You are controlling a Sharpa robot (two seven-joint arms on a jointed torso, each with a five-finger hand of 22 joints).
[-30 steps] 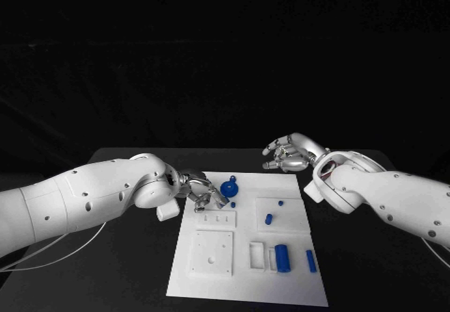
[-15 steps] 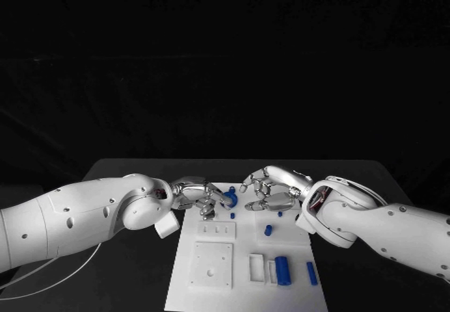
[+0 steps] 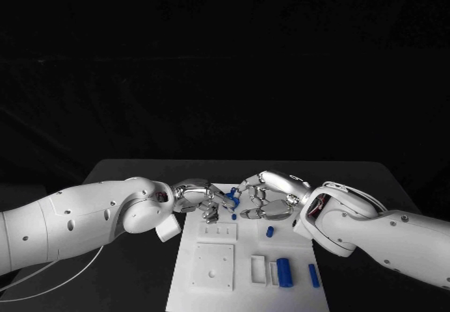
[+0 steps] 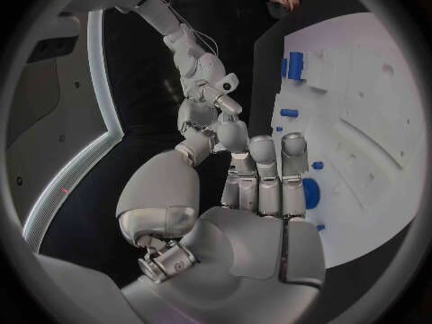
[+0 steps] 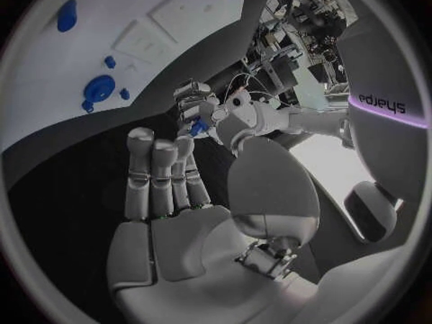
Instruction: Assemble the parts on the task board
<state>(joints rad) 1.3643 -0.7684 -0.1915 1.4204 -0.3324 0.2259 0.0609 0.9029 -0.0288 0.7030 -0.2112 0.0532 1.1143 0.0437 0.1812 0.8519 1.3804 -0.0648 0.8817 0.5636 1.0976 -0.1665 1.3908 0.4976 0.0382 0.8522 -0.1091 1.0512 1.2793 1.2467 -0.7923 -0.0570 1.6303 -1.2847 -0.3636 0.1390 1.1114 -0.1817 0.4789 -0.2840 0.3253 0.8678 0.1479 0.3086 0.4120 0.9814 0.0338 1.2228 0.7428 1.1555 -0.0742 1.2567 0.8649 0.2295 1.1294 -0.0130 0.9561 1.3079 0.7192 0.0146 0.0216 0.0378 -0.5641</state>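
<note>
Both hands meet over the task board (image 3: 246, 289) at frame centre: the left hand (image 3: 201, 198) seems to pinch a small blue part (image 3: 231, 197), though its fingers crowd it. The right hand (image 3: 270, 195) hovers curled and holding nothing; next, I judge, it must take or steady that part for seating.

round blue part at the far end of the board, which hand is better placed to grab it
Right, probably. The left hand has its fingers on a small blue part; the right hand hovers beside it, fingers curled.
</note>
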